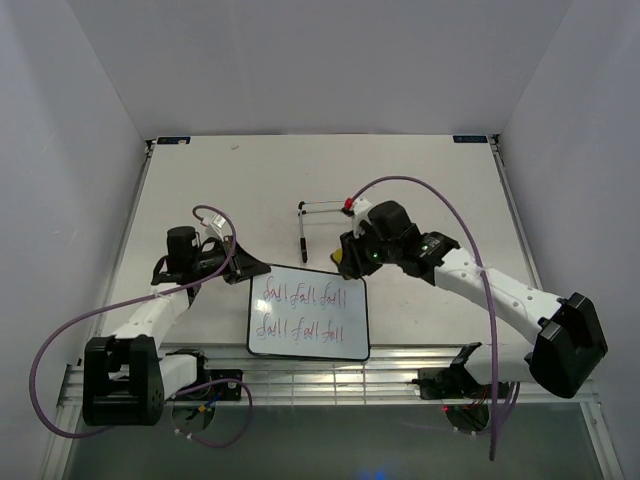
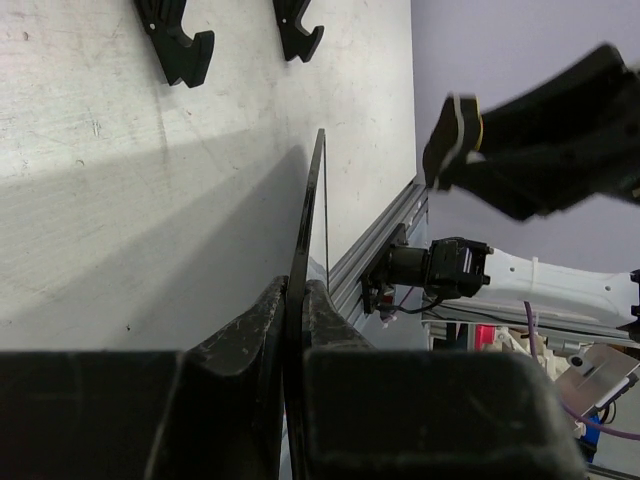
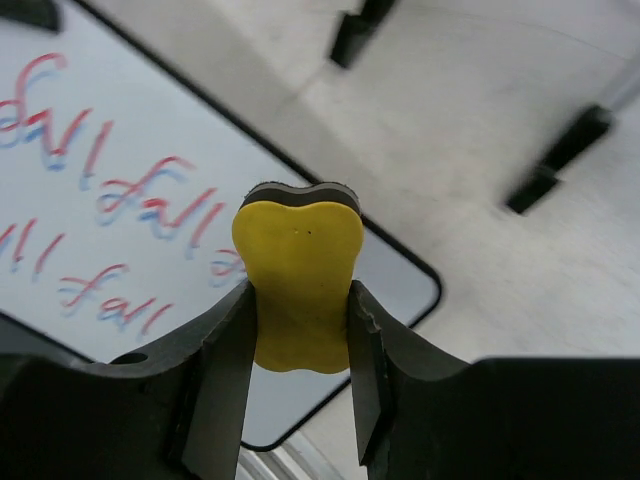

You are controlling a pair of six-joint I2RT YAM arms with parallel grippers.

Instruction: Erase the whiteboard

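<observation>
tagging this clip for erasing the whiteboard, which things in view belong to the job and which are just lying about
Part of the job:
whiteboard, two rows of writing on it
yellow eraser, gripped in the right tool
left tool, clamped on the whiteboard's edge

Lying about:
wire stand, on the table beyond the whiteboard

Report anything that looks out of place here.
The whiteboard is off the wire stand, which sits bare beyond it; the left gripper clamps the board's edge. The right gripper holds the yellow eraser. Nothing looks spilled or damaged.
</observation>
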